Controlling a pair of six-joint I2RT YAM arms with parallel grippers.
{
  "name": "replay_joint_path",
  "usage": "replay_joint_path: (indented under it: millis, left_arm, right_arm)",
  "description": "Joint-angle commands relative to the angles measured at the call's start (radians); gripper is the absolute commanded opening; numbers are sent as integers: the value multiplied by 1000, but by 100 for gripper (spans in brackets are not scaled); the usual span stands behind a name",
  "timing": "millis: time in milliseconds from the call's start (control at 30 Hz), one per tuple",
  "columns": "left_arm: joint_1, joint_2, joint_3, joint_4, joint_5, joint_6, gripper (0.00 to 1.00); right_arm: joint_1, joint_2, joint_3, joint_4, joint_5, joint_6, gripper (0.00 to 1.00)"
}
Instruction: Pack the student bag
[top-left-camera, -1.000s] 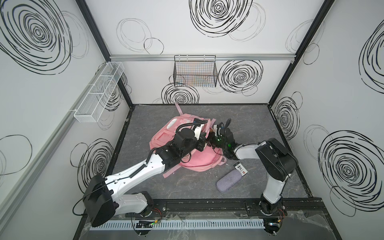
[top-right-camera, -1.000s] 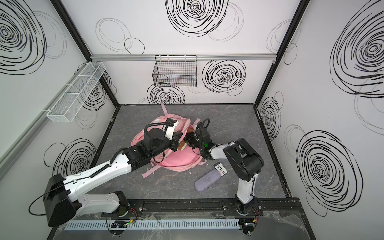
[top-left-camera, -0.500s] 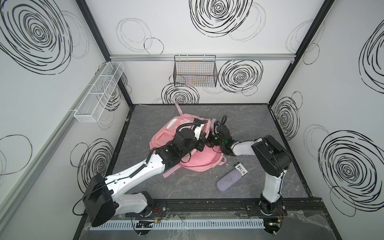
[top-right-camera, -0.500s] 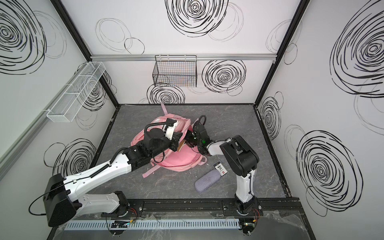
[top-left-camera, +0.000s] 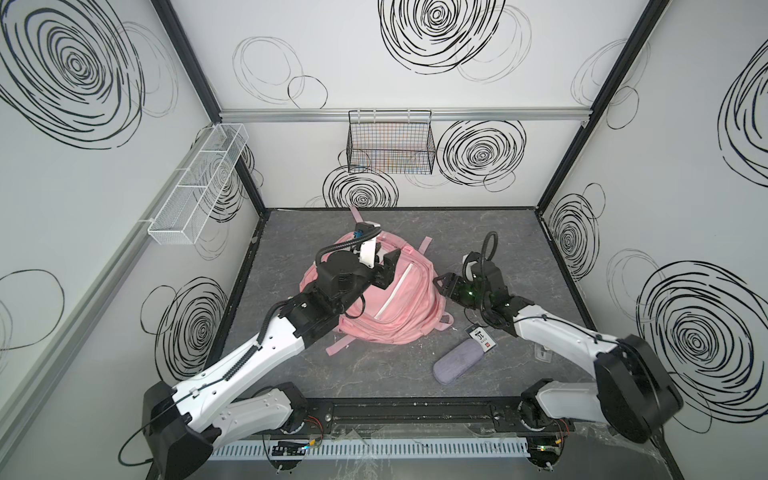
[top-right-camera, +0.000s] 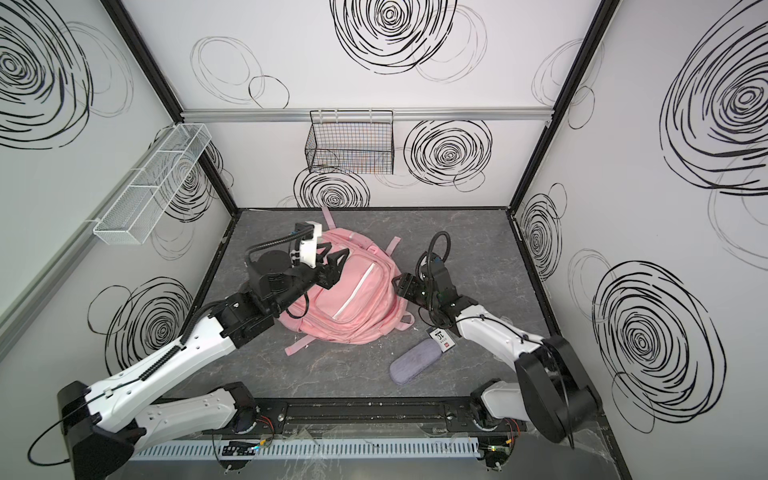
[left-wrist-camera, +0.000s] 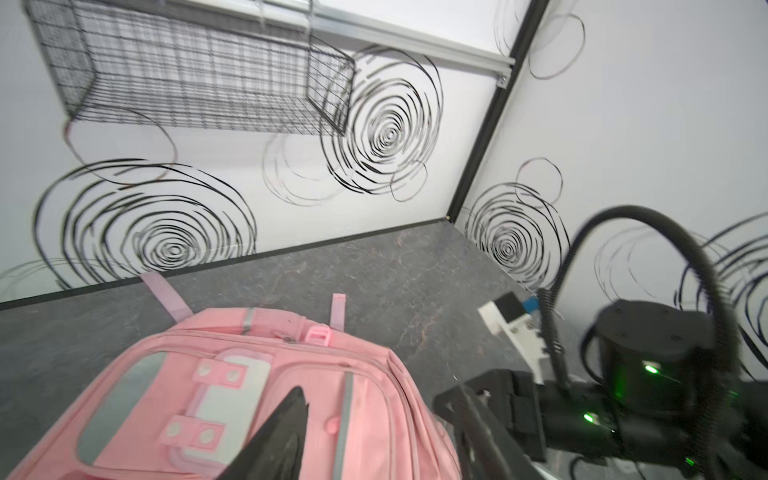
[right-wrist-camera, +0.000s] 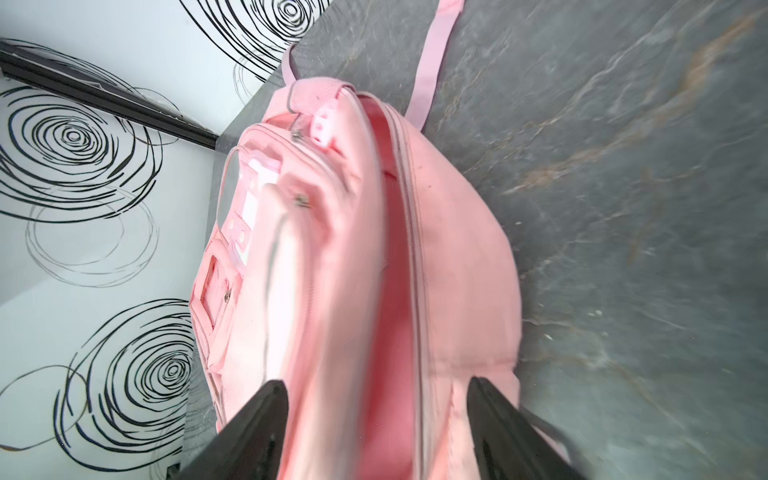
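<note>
Tabletop: bag under left jaws, beside right jaws.

We count one pink backpack, the only bag on the table. We also count one grey-lilac pouch and one small printed card, so three loose things lie there in all. On the walls we find two wire holders: one black wire basket and one white mesh tray, which is split into three compartments. We count two robot arms, the left arm and the right arm, and two grippers, the left gripper and the right gripper, each with two fingers.
</note>
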Motion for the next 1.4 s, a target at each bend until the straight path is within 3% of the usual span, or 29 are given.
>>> replay_joint_path:
  millis: [0, 100, 167, 300, 400, 567, 733, 867, 1033, 1200, 1367]
  left_arm:
    - [85, -80, -45, -42, -12, -26, 61]
    - [172, -141, -78, -93, -3, -18, 61]
    - [216, -176, -105, -115, -20, -2, 61]
    - [289, -224, -152, -140, -45, 21, 62]
    - [332, -257, -195, -134, -56, 31, 62]
    - [363, -266, -230, -134, -52, 61, 62]
    - [372, -252, -242, -130, -60, 74, 62]
    - [388, -246, -248, -122, -37, 64, 62]
    - [409, -249, -251, -124, -29, 62, 62]
    - [414, -248, -257, -115, -25, 62, 62]
    - [418, -241, -262, -108, -3, 53, 62]
  right_arm:
    - [47, -178, -10, -199, 158, -99, 67]
    - [174, -283, 23, -239, 228, -94, 60]
    - [321, -272, 70, -247, 303, -73, 58]
    - [609, -81, 195, -230, 431, -83, 58]
    - [712, 115, 296, -187, 405, -200, 60]
    - [732, 349, 396, -191, 230, -537, 62]
    - [746, 409, 378, -166, 369, -873, 77]
    - [751, 458, 390, -139, 428, -1073, 81]
    - [754, 568, 431, -142, 495, -1212, 84]
    - [760, 603, 418, -83, 471, -1280, 86]
    - [754, 694, 426, -36, 624, -1313, 85]
